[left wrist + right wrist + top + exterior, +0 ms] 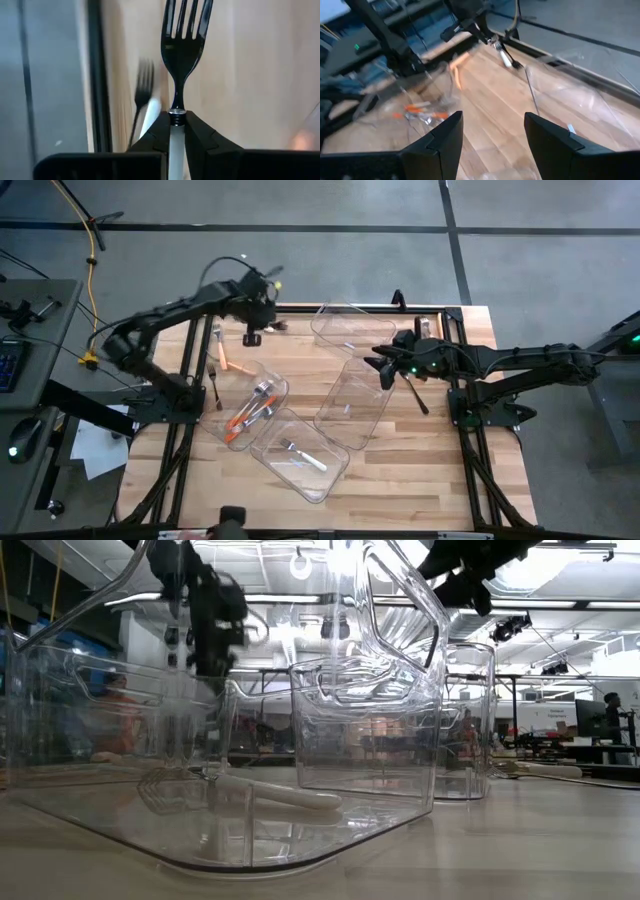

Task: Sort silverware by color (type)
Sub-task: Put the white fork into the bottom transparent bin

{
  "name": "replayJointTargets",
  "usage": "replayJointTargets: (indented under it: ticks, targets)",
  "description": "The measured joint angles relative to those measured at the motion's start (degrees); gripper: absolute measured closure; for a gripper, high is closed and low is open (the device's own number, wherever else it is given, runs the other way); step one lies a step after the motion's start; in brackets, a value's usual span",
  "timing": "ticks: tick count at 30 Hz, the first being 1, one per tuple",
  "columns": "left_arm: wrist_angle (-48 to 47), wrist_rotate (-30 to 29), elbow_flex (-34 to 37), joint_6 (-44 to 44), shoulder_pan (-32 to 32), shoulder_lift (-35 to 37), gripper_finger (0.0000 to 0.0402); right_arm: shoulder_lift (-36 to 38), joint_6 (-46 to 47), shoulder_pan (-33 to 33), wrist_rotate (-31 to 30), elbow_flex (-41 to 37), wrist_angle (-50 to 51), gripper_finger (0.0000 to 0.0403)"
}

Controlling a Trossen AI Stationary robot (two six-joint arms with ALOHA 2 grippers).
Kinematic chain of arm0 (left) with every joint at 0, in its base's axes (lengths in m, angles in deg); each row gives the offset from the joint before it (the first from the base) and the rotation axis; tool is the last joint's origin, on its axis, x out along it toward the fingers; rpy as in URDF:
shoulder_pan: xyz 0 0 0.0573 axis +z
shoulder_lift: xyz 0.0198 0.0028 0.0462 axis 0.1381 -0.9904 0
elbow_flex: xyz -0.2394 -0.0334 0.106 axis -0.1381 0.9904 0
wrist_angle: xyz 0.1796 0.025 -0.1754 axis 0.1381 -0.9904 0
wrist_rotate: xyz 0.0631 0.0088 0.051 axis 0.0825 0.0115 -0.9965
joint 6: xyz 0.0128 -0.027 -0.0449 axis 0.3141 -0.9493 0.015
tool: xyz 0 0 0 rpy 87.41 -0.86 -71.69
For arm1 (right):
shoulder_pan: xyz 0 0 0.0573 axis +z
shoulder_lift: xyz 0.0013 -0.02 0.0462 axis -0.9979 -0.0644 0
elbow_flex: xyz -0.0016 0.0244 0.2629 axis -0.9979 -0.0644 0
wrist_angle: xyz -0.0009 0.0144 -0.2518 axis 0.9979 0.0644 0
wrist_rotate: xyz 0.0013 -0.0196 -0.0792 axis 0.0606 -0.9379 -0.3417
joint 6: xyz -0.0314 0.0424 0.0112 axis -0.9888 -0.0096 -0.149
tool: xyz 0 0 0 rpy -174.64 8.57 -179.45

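The left tool (pixel 177 131) is closed on a white-handled fork (pixel 181 55); its two dark fingers (pixel 200 135) are pressed against the neck of the fork, just below the head, and the tines stand out ahead of the fingertips. In the high view this left tool (pixel 252 335) is seen raised above the far left part of the desk (pixel 440 470). Just beside the held fork, lower down on the desk, a second white-handled fork (pixel 145 100) is seen, blurred. Near the left tool an orange-handled piece (pixel 224 358) and a dark fork (pixel 215 380) lie on the bare wood.

Farther from the left tool, toward the near edge of the desk, a clear bin (pixel 262 402) holds several orange-handled pieces (pixel 243 422). Beyond it, another clear bin (pixel 300 455) holds one white-handled fork (pixel 303 454). Two more clear bins (pixel 355 395) are set between the two tools.

The right tool (pixel 492 145) is held open, with a wide gap between its fingers and nothing in them. In the high view the right tool (pixel 385 370) is over the right side of the desk, beside the far clear bins, and a black piece (pixel 415 395) lies on the wood just beside it.
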Motion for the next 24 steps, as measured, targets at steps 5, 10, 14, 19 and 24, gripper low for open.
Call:
replayJointTargets:
  ticks: [5,10,14,19,24]
  targets:
    - [5.5,8.9,0.4,-15.1,0.4,9.4,0.0387,0.0,-1.0,-0.2,0.0,0.0,-5.8,0.0208]
    - [14.7,14.4,0.4,-28.3,-1.6,16.5,0.0387,0.0,-1.7,-1.5,0.1,0.0,-10.6,0.0208]
    - [19.5,15.1,0.4,-34.3,-5.3,19.9,0.0387,0.0,-1.7,-2.8,0.3,0.0,-11.8,0.0208]
    - [28.2,14.2,4.0,-40.6,-11.9,22.7,0.0387,-0.2,-2.9,-4.4,5.0,0.0,-14.3,0.0208]
    - [51.3,8.8,17.6,-50.5,-19.8,26.3,0.0387,-1.6,-6.2,-4.9,9.9,0.1,-18.3,0.0208]
